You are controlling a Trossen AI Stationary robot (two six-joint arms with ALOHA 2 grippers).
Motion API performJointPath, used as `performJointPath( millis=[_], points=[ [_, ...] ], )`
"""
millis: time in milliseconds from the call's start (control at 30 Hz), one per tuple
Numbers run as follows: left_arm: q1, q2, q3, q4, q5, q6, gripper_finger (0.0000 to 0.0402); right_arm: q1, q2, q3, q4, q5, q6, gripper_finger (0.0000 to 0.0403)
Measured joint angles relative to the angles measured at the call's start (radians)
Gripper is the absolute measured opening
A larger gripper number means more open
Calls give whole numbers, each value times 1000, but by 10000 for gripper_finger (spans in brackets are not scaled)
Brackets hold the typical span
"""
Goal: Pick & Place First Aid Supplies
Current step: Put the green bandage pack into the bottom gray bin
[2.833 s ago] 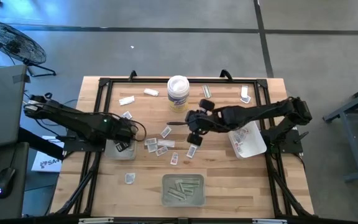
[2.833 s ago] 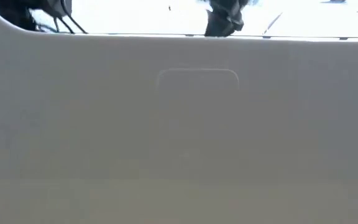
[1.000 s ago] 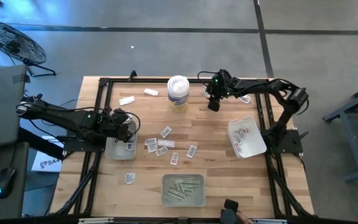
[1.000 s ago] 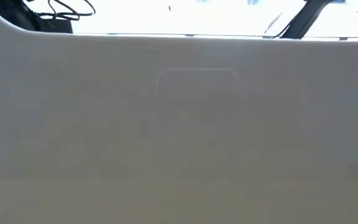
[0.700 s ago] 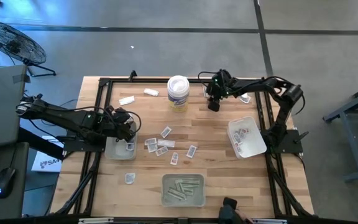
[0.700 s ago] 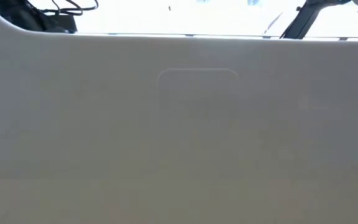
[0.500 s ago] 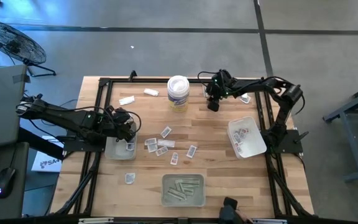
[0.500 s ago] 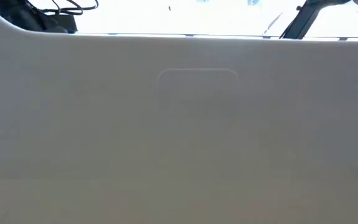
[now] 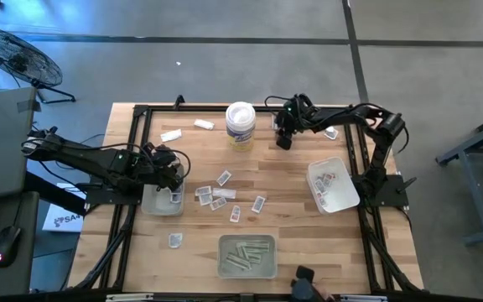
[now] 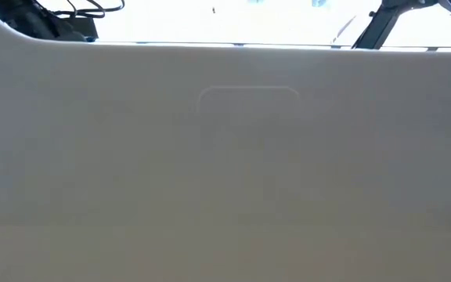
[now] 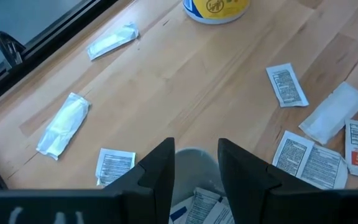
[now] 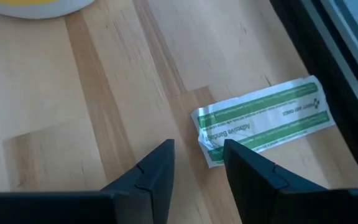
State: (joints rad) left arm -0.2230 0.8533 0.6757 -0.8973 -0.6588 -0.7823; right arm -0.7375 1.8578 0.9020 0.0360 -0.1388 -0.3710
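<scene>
So the right gripper (image 9: 283, 139) is parked at the far side of the table (image 9: 292, 176), just right of the white tub (image 9: 240, 125). About three seconds back it was mid-table over the scattered packets, then it swung up there, and in the last second it has barely nudged. Its fingers (image 12: 160, 171) are apart with a narrow gap, nothing between them, and the tips sit right at the near end of a green-striped bandage wrapper (image 12: 263, 119) lying flat on the wood beside the black frame rail (image 12: 328, 56). Can't tell if they're touching it yet.

The left gripper (image 9: 174, 180) hasn't moved over that second; it hangs over the left tray (image 9: 163, 201). Its fingers (image 11: 157, 171) are a small way apart with nothing pinched, and a few printed packets (image 11: 201, 205) lie in the tray right under them.

The loose packets (image 9: 216, 197) are in the same mid-table cluster as before, and two pale wrappers (image 9: 171, 135) lie near the far left corner. A dark object (image 9: 300, 275) at the near edge has shifted a bit.
</scene>
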Motion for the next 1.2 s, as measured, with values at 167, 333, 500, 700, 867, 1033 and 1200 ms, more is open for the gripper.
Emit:
performJointPath(
  millis=[167, 333, 500, 700, 867, 1033, 1200],
  points=[
    [0, 0, 0, 4, 1, 13, 120, 19, -1, 20, -18, 23, 0, 133],
    [0, 0, 0, 6, -2, 20, 120, 40, -1, 79, -53, 10, 13, 133],
    [0, 0, 0, 6, -8, 36, 120, 39, -1, 98, -55, 10, 26, 133],
    [0, 0, 0, 6, -11, 48, 120, 21, 39, 98, -58, -13, 32, 133],
    [0, 0, 0, 5, -9, 53, 120, 30, 72, 99, -32, 55, 38, 131],
    [0, 0, 0, 4, -6, 53, 120, 25, 73, 100, -38, 58, 57, 107],
    [0, 0, 0, 5, -6, 53, 120, 27, 74, 100, -49, 103, 57, 66]
  ],
)
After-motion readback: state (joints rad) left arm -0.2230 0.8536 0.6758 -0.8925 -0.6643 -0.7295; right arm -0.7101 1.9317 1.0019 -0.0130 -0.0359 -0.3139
